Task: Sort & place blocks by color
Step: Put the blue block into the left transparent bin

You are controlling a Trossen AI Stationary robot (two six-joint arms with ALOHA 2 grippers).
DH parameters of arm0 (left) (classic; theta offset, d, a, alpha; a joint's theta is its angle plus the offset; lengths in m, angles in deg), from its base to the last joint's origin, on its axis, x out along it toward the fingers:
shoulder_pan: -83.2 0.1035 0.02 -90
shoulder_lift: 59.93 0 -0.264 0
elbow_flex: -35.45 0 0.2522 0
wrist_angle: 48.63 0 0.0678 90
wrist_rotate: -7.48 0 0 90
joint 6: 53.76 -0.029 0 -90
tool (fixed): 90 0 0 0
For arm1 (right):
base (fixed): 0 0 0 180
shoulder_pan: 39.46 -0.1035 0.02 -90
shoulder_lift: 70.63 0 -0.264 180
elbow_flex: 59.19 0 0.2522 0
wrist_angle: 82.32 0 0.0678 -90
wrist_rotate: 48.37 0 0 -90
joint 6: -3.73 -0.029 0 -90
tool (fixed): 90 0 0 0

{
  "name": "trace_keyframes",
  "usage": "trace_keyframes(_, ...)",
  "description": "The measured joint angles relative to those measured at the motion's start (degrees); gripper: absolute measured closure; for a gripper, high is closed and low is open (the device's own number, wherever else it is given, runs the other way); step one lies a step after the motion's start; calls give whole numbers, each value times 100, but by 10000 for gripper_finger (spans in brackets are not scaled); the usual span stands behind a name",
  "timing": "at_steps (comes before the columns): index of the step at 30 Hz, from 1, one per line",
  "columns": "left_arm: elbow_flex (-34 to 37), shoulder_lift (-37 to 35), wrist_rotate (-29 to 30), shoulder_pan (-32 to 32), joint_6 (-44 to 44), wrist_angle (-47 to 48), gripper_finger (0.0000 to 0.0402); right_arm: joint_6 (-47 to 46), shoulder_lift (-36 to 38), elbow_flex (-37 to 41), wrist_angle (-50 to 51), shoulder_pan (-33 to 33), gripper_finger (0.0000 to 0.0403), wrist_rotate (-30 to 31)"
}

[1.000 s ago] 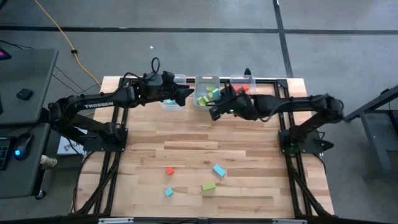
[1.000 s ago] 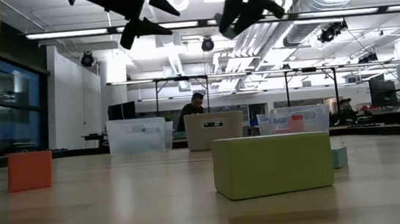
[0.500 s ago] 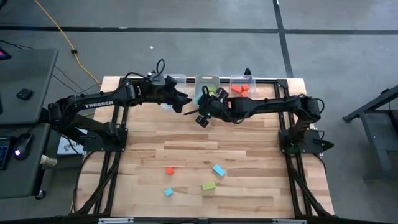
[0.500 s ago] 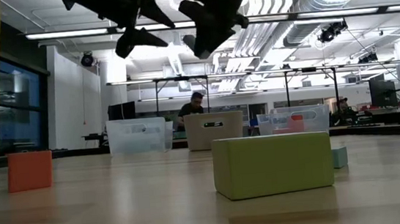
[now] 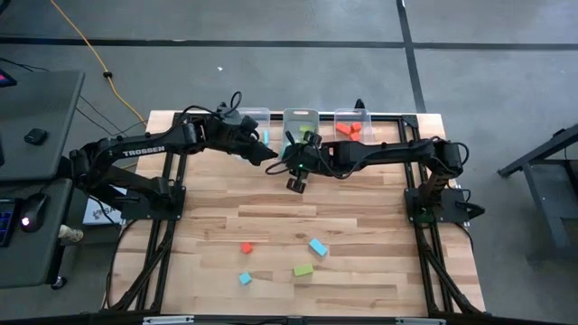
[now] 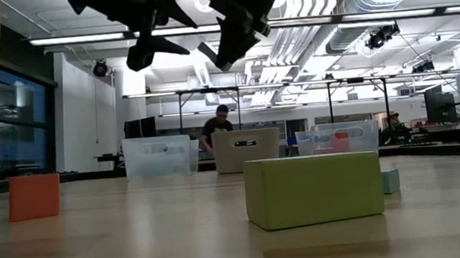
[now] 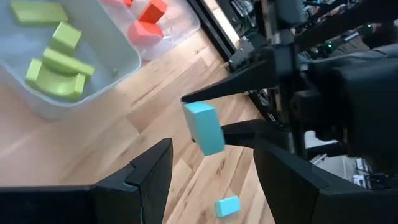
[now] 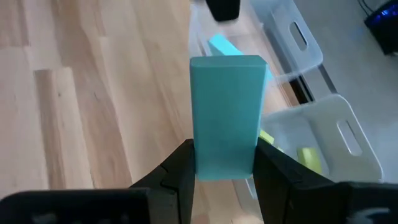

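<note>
While the right gripper (image 8: 224,168) squeezes a blue block (image 8: 227,115) high over the table near the bins (image 5: 301,116), the block could slip and fall if it bumps the half-open left gripper (image 7: 211,168).

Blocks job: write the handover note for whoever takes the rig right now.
Right pincer: shut on a light blue block, held high near the bins.
Left pincer: open, empty, facing that block close by, also up by the bins.
Done: green blocks in the middle bin; red blocks in the right bin; some blue in the left bin.
Left: bin the held blue block, then four loose on the table: red cube, blue block, small blue cube, green bar.
</note>
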Motion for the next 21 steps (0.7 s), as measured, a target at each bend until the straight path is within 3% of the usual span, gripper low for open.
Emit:
trace_keyframes(8, -2, 253, -299, -176, 332, 134, 197, 420, 2, 0, -308, 2, 296, -268)
trace_keyframes(21, 0, 605, 126, -224, 635, -273, 225, 436, 2, 7, -88, 2, 296, -435)
